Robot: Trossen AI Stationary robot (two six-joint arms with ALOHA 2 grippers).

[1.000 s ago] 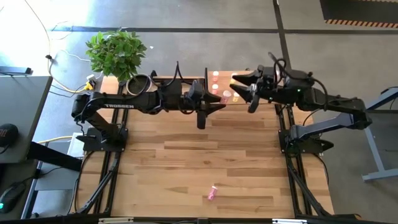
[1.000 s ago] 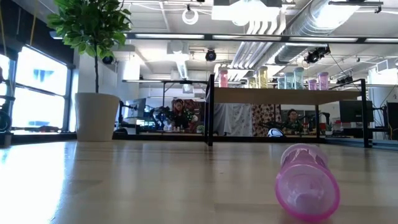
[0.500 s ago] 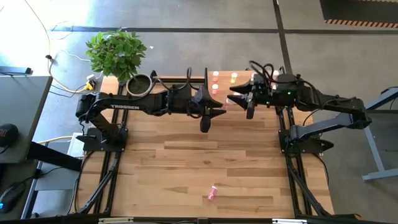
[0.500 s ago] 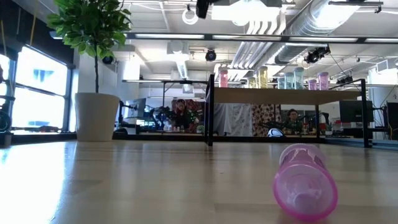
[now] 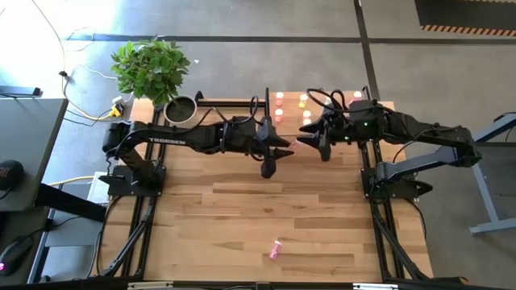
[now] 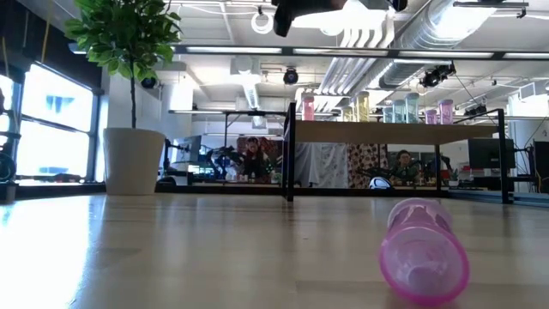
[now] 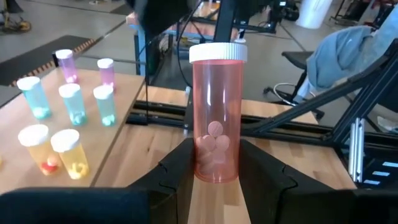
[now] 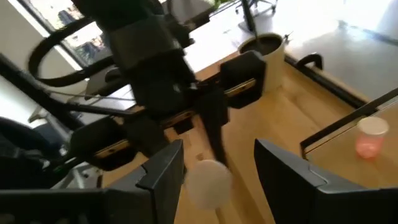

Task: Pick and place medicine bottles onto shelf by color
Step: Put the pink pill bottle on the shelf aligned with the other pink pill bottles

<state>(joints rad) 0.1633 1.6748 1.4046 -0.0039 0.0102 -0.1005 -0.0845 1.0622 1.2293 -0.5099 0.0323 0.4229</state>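
Over the preceding second the left gripper [image 5: 278,149] lowered near the table's far side, fingers closed on a red-pink bottle [image 7: 216,115] held upright. The right gripper [image 5: 310,135] swung in to meet it, fingers half open near the white cap [image 8: 207,182]. A handover near the shelf [image 5: 322,109] appeared imminent. One magenta bottle [image 5: 275,250] lay unplaced near the front edge
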